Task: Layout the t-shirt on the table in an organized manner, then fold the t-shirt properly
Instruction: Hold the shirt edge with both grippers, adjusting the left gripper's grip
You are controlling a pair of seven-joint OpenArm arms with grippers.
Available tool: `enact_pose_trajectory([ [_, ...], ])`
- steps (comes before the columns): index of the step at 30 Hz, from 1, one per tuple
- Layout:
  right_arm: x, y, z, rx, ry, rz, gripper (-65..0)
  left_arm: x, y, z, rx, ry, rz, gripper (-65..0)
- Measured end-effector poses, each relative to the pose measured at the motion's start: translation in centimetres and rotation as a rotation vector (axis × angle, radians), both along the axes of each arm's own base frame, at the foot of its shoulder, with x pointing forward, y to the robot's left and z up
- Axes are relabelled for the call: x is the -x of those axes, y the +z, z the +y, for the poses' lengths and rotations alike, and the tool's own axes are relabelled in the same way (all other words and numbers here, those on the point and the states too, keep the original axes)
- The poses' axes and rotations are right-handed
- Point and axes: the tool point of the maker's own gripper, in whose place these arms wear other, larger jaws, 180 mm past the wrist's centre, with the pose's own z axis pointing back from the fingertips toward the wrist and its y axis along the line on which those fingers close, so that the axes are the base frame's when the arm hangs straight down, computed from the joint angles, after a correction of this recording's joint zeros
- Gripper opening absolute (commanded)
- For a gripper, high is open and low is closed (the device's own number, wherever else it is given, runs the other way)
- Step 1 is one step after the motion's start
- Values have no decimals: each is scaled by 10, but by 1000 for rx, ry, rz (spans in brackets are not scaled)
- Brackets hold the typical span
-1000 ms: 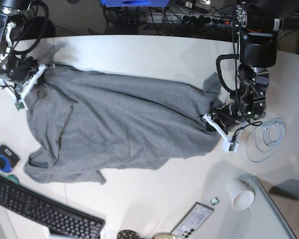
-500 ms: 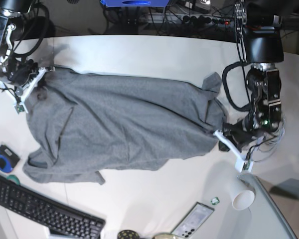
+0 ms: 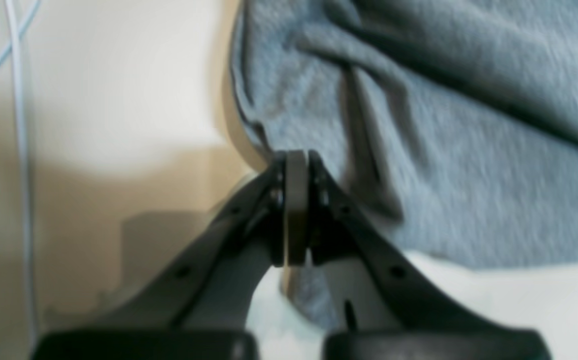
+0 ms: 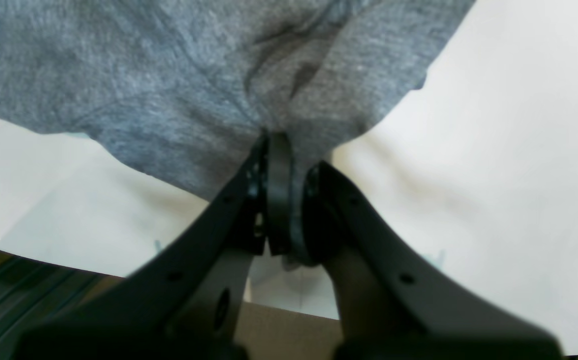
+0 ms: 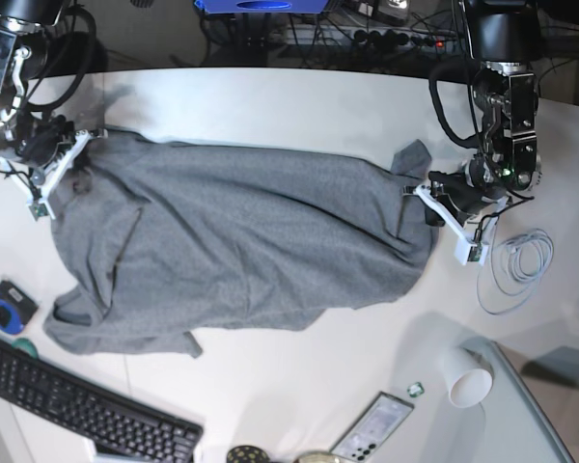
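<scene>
Crosswise, lying rumpled along table (image 5: 299, 106), shirt (image 5: 241, 241), opposite ends pinched in clamped left gripper (image 5: 427, 200) and right gripper (image 5: 69, 147), bare tabletop bordering.

Grey on white here.
I'm seeing a heather-grey t-shirt (image 5: 241, 246) across the white tabletop (image 5: 299, 101), black keyboard (image 5: 82, 405), white paper cup (image 5: 466, 376).
</scene>
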Motion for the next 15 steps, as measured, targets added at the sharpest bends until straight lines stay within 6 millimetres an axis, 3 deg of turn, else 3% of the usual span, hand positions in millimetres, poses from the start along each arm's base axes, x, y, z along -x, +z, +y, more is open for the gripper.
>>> enact_pose_trajectory([
  [6,0,1,-2,5,1,-2,-648,-1,-33,-12,19,-27,95,-650],
  [10,0,1,-3,6,1,0,-648,-15,-33,-9,2,-45,50,-650],
  [15,0,1,-5,10,-4,0,-648,-19,-33,11,-47,-73,44,-650],
])
